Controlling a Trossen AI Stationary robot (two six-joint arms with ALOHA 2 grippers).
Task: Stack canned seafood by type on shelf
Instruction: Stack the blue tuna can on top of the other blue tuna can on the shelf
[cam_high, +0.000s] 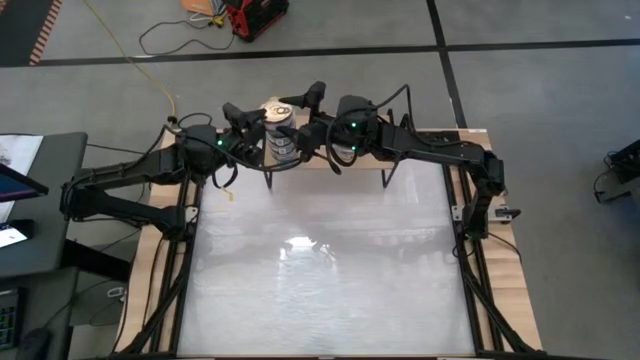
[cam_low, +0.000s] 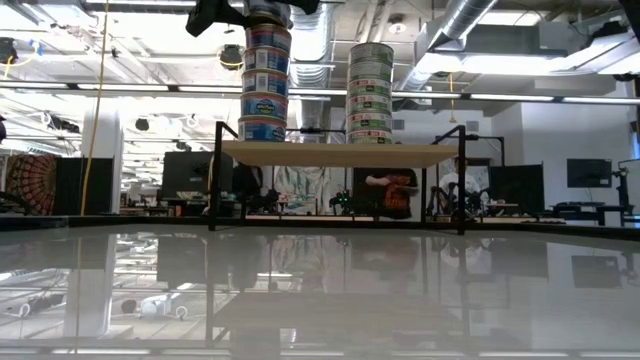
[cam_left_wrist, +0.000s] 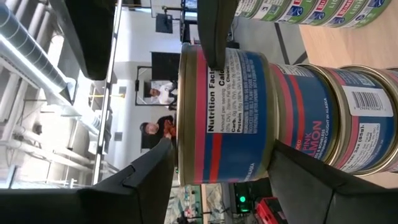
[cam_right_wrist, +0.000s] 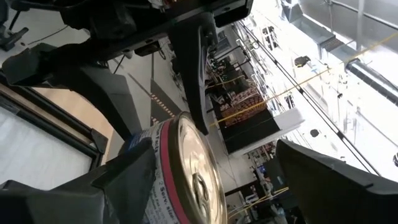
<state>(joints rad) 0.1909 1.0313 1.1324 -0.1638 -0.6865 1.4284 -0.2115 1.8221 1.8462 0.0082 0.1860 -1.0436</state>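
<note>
Two stacks of cans stand on the shelf (cam_low: 330, 153), a light-wood board on thin black legs at the far edge of the white worktop (cam_high: 330, 270). In the low view, the blue-and-red stack (cam_low: 265, 85) rises beside the green-and-white stack (cam_low: 371, 92), the two standing apart. The left gripper (cam_left_wrist: 217, 177) reaches in at the head of the blue-and-red stack, its fingers (cam_left_wrist: 137, 180) parted on either side of the top can (cam_left_wrist: 224, 115); whether the pads press its wall or stand just clear cannot be told. That can carries a blue label with red bands and a white panel headed "Nutrition Facts"; the can below it (cam_left_wrist: 317, 115) shows the letters "MON" and, in small print, "IN ALASKA", and the next can (cam_left_wrist: 373, 118) bears "(85g)" beside a barcode. Green-labelled cans (cam_left_wrist: 298, 11) lie beyond, with lettering too cropped to read. The right gripper (cam_right_wrist: 217, 180) hovers close over the same stack, its fingers (cam_right_wrist: 329, 186) spread wide and holding nothing, the silver pull-tab lid (cam_right_wrist: 196, 174) between them. In the high view both arms meet above the shelf, the left gripper (cam_high: 245, 135) and right gripper (cam_high: 305, 120) flanking the lid (cam_high: 277, 110).
</note>
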